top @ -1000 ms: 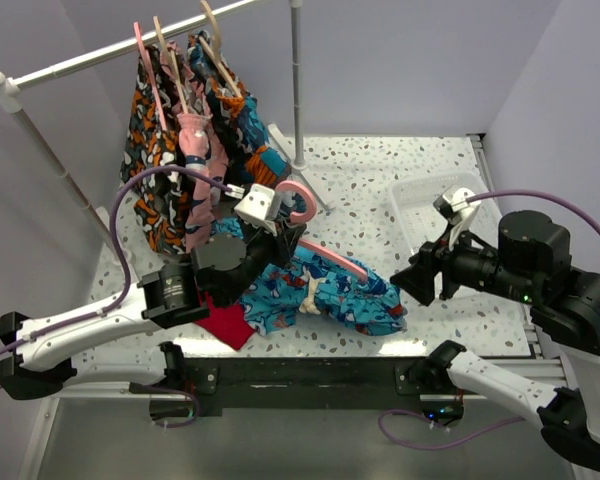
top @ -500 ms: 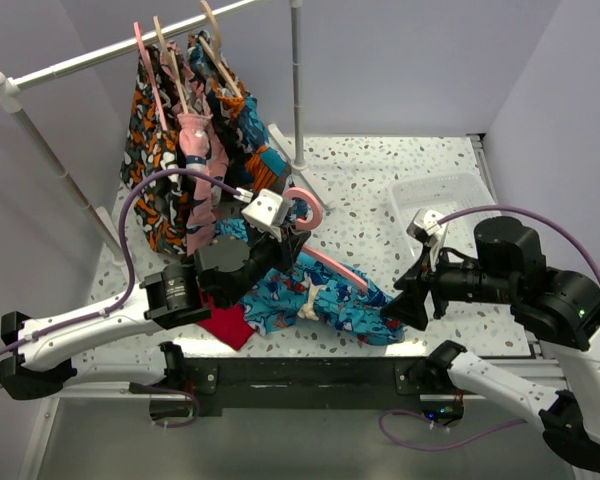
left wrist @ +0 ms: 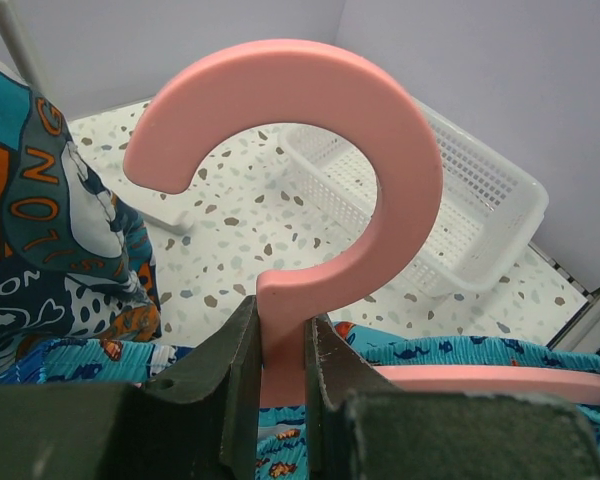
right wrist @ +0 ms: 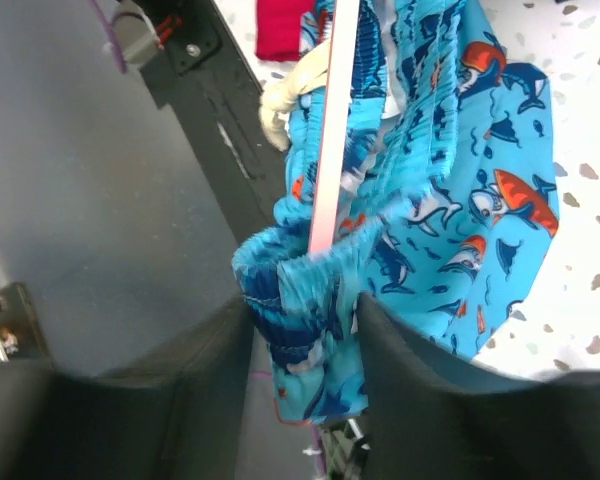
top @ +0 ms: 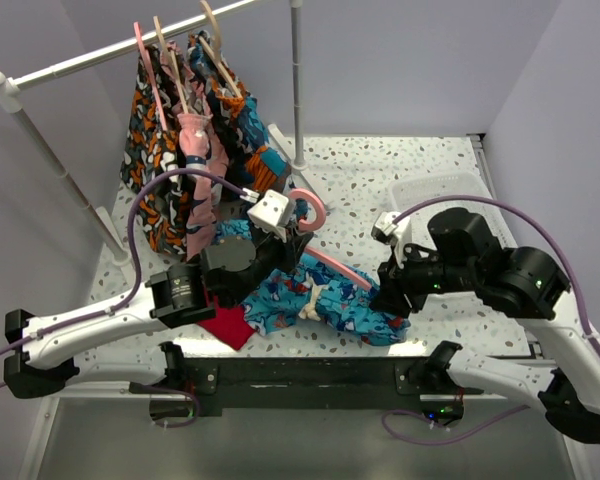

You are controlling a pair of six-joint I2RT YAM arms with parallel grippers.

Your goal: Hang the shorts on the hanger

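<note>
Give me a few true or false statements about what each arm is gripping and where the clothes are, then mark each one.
1. The left gripper has its jaws shut on the salmon-pink plastic hanger just below the curved hook. True.
2. The right gripper is open and has nothing between its jaws. False: its jaws are closing on the gathered waistband of the bright blue printed fabric shorts.
3. The shorts lie inside the white plastic mesh basket. False: they lie on the speckled table, outside the basket.
4. A plain red cloth lies on the table beside the shorts, under the left arm. True.
</note>
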